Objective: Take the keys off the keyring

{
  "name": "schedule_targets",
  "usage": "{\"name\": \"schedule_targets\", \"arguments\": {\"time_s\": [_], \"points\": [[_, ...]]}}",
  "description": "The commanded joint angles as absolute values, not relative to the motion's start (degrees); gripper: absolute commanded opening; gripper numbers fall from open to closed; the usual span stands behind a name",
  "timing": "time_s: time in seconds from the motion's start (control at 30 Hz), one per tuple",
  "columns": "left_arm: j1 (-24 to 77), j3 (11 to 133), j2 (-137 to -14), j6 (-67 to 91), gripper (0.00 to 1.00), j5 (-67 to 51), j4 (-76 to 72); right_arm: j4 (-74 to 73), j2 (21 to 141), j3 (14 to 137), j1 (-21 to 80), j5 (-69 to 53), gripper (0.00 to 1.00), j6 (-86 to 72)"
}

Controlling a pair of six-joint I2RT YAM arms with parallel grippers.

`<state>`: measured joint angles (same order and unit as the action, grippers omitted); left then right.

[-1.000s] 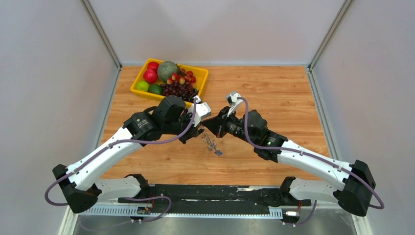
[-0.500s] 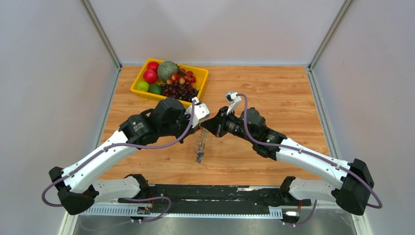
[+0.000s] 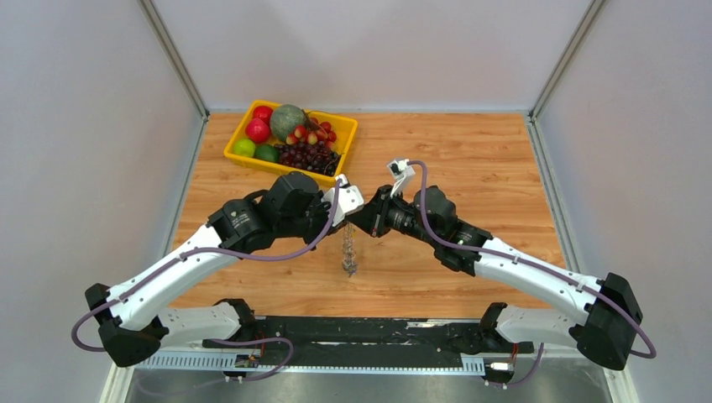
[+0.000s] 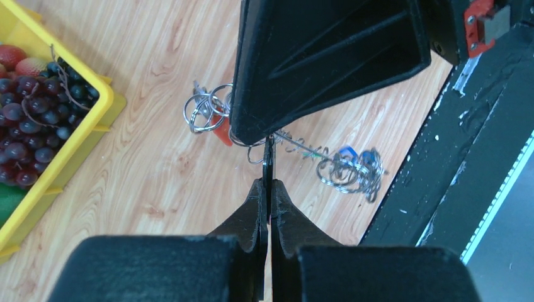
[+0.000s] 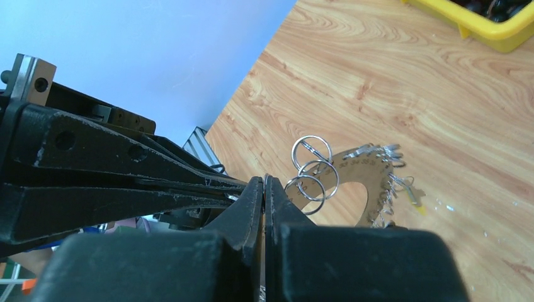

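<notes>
My left gripper (image 3: 345, 221) and right gripper (image 3: 358, 217) meet tip to tip above the middle of the table. The keys (image 3: 348, 254) hang below them in a bunch. In the left wrist view the left gripper (image 4: 269, 182) is shut on the edge of the keyring (image 4: 269, 154), seen edge-on as a thin dark plate. A red key head (image 4: 221, 129) and the bunch of keys (image 4: 349, 170) lie on either side. In the right wrist view the right gripper (image 5: 263, 184) is shut on a thin small split ring. The flat keyring (image 5: 368, 171) and the keys (image 5: 390, 189) hang just beyond.
A yellow fruit tray (image 3: 351, 126) with grapes, apples and a melon stands at the back left; it also shows in the left wrist view (image 4: 104, 104) and the right wrist view (image 5: 497, 31). A black rail (image 3: 361, 332) runs along the near table edge.
The hanging bunch of keys has swung left from a rightward slant and now hangs nearly straight down. Both grippers have stayed together and shifted only slightly.
</notes>
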<state>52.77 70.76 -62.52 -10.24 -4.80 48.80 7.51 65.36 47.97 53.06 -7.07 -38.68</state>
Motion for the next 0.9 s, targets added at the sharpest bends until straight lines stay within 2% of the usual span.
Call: {"name": "schedule_targets", "arguments": {"time_s": [0.0,0.33,0.53,0.87], "points": [[54.6,69.5,-62.0,-13.0,0.0,-7.6,47.0,12.2,62.7,47.9,52.2,-7.7,0.0,-42.7],[55.7,64.5,-59.3,-14.2,0.0,-3.9,48.3,12.2,59.9,46.1,49.4,-9.8,0.0,-45.8],[55.7,63.9,-59.0,-12.1,0.0,4.6,47.2,12.1,59.6,45.7,49.0,-13.2,0.0,-45.9],[55.6,63.8,-59.9,-10.0,0.0,7.0,45.9,11.0,57.2,44.9,48.2,-15.5,0.0,-44.0]]}}
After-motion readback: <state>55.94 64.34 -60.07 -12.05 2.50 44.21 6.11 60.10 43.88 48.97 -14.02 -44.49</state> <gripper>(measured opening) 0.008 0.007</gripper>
